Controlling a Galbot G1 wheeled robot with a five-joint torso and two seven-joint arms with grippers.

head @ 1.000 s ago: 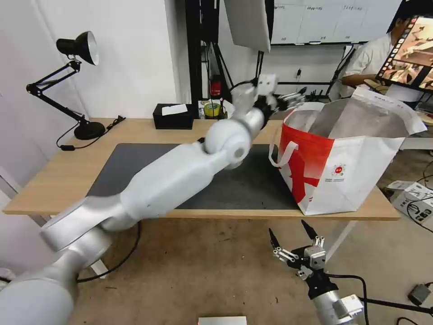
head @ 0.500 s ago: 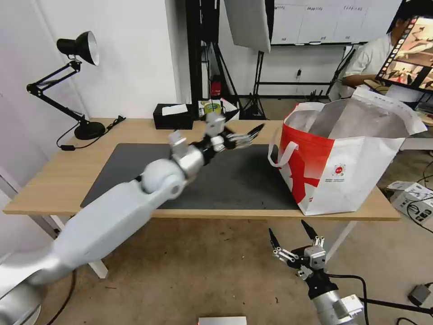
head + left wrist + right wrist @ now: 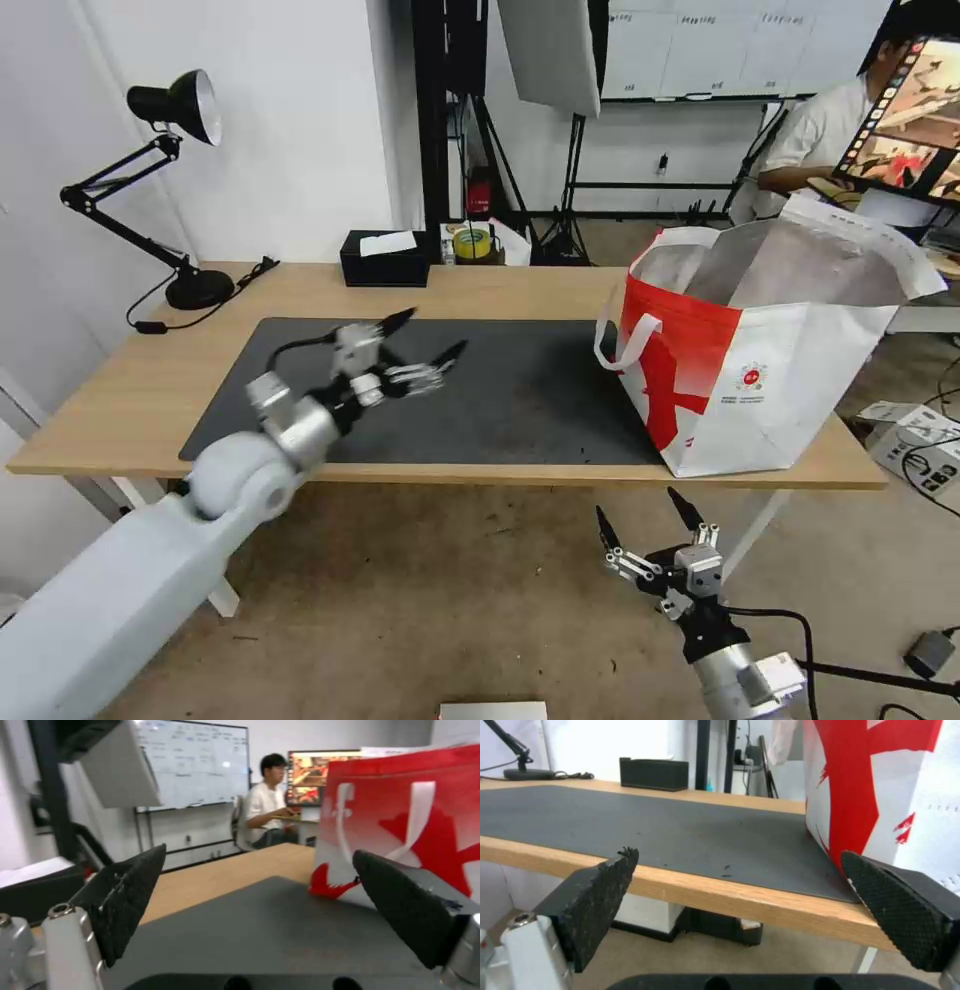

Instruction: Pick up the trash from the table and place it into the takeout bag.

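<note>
Hovering L pincer (image 3: pixel 432 338) wide, empty – over mat (image 3: pixel 540 390) | wrist: bag (image 3: pixel 425 813) near

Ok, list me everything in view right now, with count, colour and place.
table: 1, light wood, spans the view
mat: 1, dark grey, mid-table
takeout bag: 1, white and red, table's right end
tissue box: 1, black, back edge
desk lamp: 1, black, back left corner
tape roll: 1, yellow, behind the table
left pincer: 1, black fingers, open above the mat
right pincer: 1, black fingers, open below the table's front edge
</note>
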